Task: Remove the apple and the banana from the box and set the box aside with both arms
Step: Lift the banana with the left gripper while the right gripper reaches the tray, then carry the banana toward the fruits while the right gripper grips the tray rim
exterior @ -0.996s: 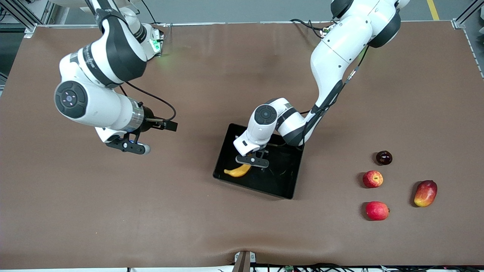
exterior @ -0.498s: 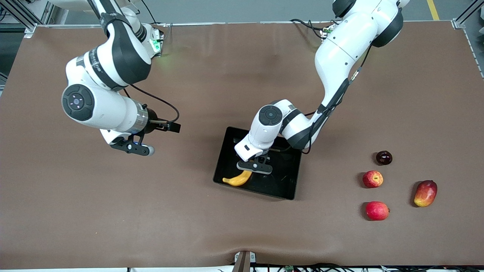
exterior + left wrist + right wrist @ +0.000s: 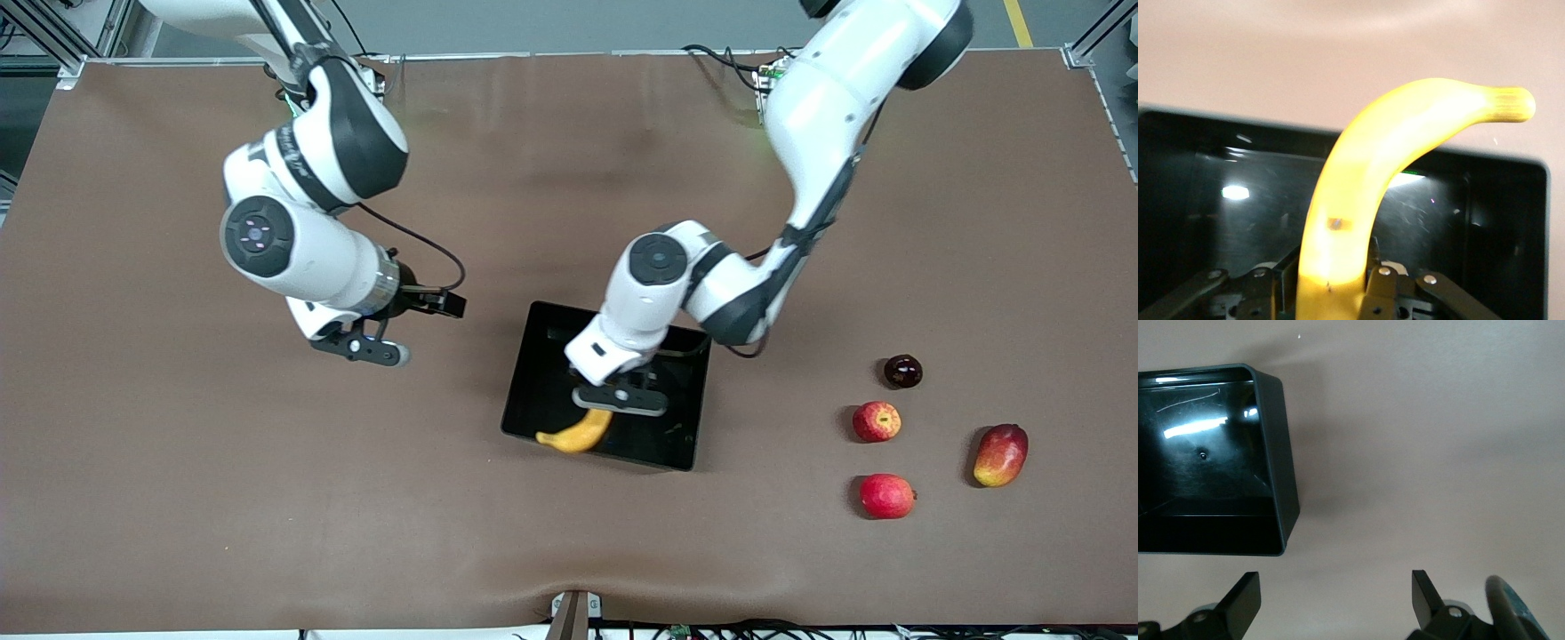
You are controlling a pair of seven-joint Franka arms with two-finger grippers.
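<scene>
My left gripper (image 3: 620,398) is shut on the yellow banana (image 3: 578,432) and holds it over the glossy black box (image 3: 542,356), near the box wall nearest the front camera. In the left wrist view the banana (image 3: 1365,173) rises from between my fingers, its tip over the box's rim (image 3: 1538,220). My right gripper (image 3: 360,348) is open and empty over the bare table toward the right arm's end, beside the box. Its wrist view shows a corner of the box (image 3: 1281,480) ahead of the fingertips (image 3: 1245,597). A red apple (image 3: 877,420) lies toward the left arm's end.
A second red apple (image 3: 886,496), a dark red round fruit (image 3: 902,371) and a red-yellow mango (image 3: 1000,454) lie near the first apple. The brown table (image 3: 222,498) spreads wide around the box.
My left gripper has carried the banana toward the box wall nearest the front camera. My right arm has swung toward the box. The box has shifted slightly.
</scene>
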